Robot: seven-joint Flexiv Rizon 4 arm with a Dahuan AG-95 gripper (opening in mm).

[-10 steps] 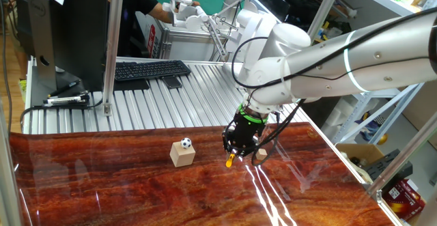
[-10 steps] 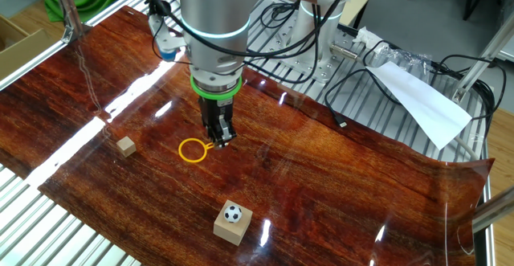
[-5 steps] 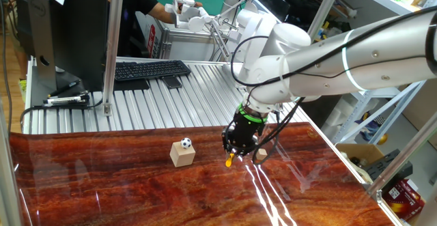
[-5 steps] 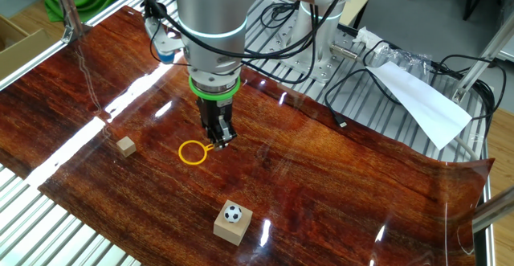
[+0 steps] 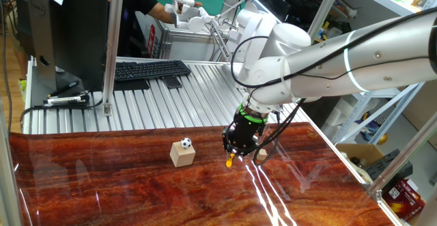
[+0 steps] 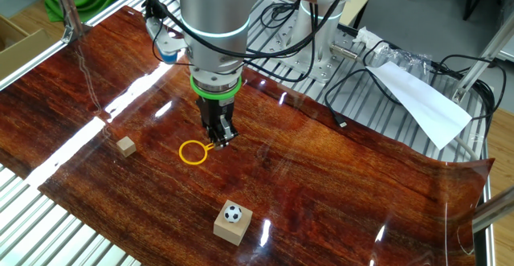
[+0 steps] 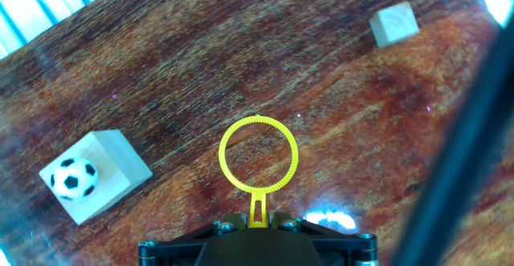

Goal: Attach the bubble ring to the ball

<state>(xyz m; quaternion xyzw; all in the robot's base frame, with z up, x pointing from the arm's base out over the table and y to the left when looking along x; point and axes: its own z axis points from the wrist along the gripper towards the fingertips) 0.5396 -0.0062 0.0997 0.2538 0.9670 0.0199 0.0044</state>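
Observation:
My gripper (image 6: 218, 141) is shut on the stem of the bubble ring (image 6: 193, 152), a thin yellow loop held low over the wood-grain table. In the hand view the ring (image 7: 258, 155) sticks out ahead of the gripper (image 7: 255, 220). In one fixed view it shows edge-on below the gripper (image 5: 235, 152). The ball (image 6: 232, 214), black and white, rests on top of a tan wooden cube (image 6: 233, 225), apart from the ring. It also shows in the hand view (image 7: 74, 178) at lower left and in both fixed views (image 5: 186, 143).
A second small tan cube (image 6: 125, 145) lies on the table on the ring's other side; it shows in the hand view (image 7: 394, 22) too. A keyboard (image 5: 150, 69) lies on the ribbed metal surface behind. Cables and white paper (image 6: 422, 101) lie past the far edge.

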